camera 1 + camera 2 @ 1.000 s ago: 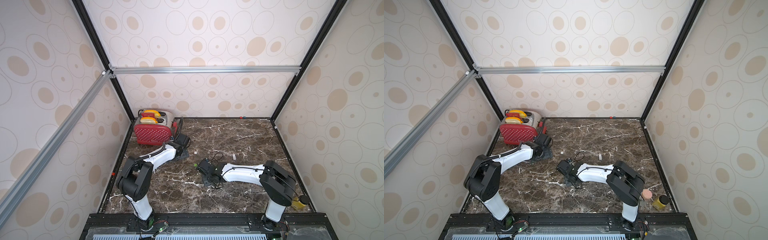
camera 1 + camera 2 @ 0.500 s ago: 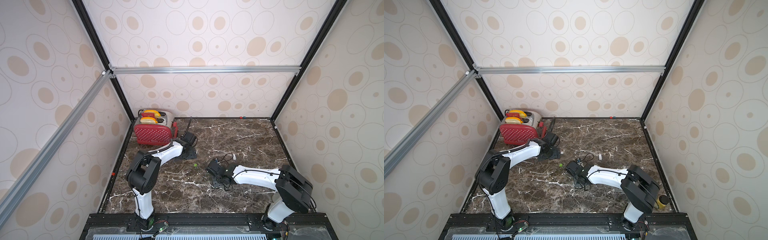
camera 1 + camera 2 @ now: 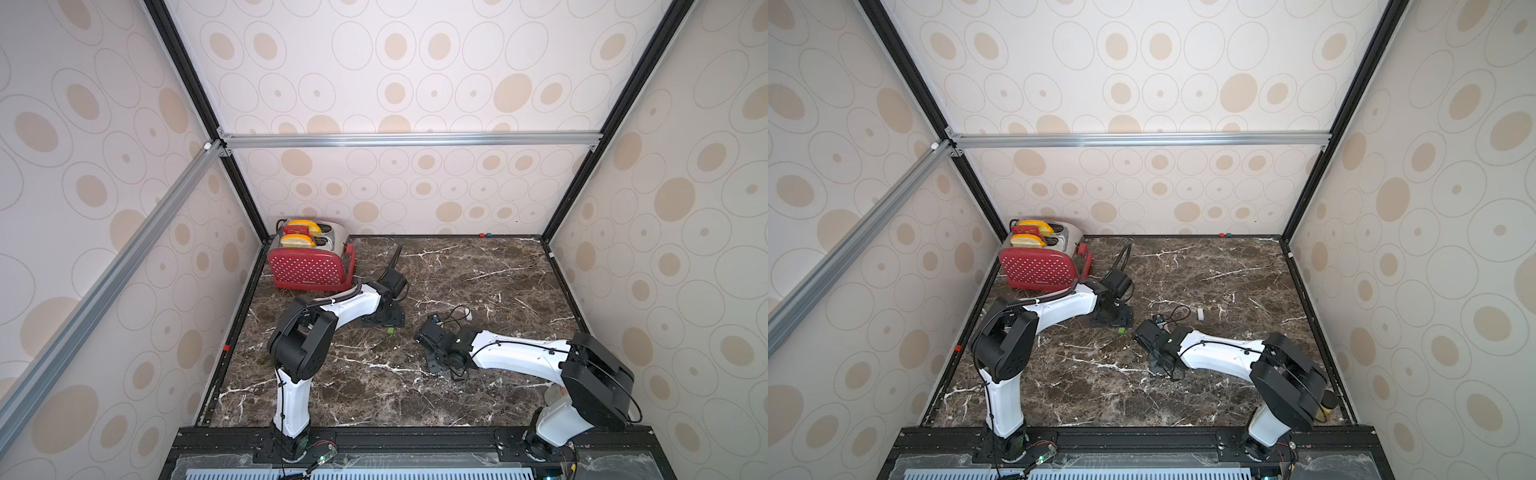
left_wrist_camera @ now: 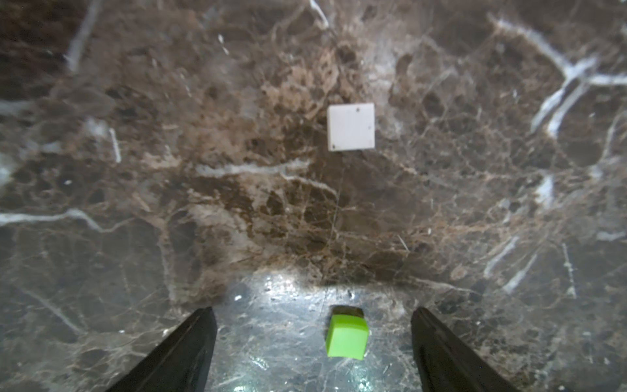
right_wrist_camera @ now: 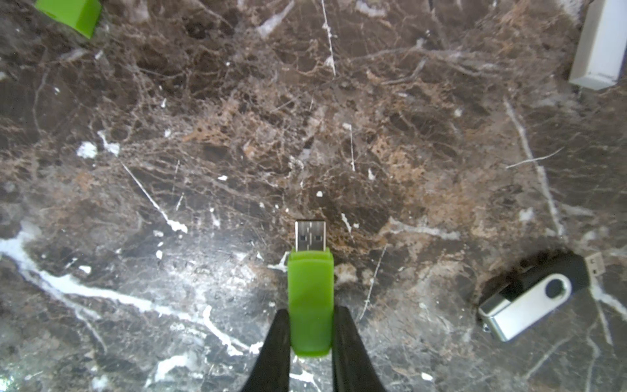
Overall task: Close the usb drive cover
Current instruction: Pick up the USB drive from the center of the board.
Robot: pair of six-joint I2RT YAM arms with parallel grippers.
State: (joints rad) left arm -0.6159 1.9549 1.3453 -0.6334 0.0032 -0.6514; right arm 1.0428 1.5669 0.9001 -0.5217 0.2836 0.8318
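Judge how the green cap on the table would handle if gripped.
The green cap looks like small moulded plastic: probably stiff and very light. Boxy, flat faces: unlikely to roll. On the glossy marble table it may skid if nudged.

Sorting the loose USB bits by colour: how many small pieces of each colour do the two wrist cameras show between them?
Green: 2, the usb drive and the cover
White: 2, a block and a flat square
Black and silver: 1, a swivel drive
Total: 5
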